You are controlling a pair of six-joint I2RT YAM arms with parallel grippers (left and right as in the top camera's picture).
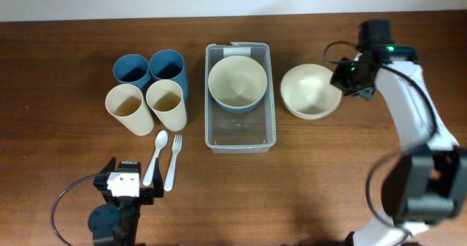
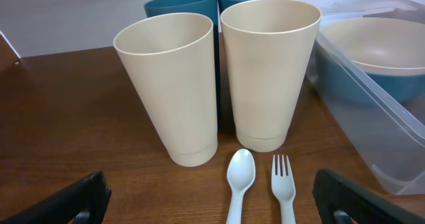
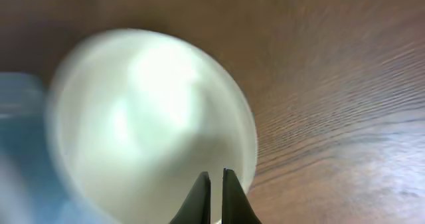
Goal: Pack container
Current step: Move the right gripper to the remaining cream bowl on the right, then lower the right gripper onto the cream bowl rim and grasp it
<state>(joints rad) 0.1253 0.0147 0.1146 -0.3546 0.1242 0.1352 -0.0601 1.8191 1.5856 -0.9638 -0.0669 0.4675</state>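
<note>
The clear container (image 1: 241,142) stands mid-table and holds two nested bowls, a cream one inside a blue one. All also show in the left wrist view: container wall (image 2: 375,121), bowls (image 2: 382,48). A cream bowl (image 1: 310,93) sits just right of the container. My right gripper (image 1: 344,82) is at this bowl's right rim. In the blurred right wrist view its fingers (image 3: 216,179) are shut above the cream bowl's rim (image 3: 139,124). My left gripper (image 1: 125,195) is open and empty at the front left, its fingers wide apart (image 2: 212,196) in front of a spoon and a fork.
Two blue cups (image 1: 149,67) and two cream cups (image 1: 146,104) stand left of the container. A white spoon (image 1: 155,157) and fork (image 1: 173,162) lie in front of them; they also show in the left wrist view, spoon (image 2: 239,177) and fork (image 2: 283,184).
</note>
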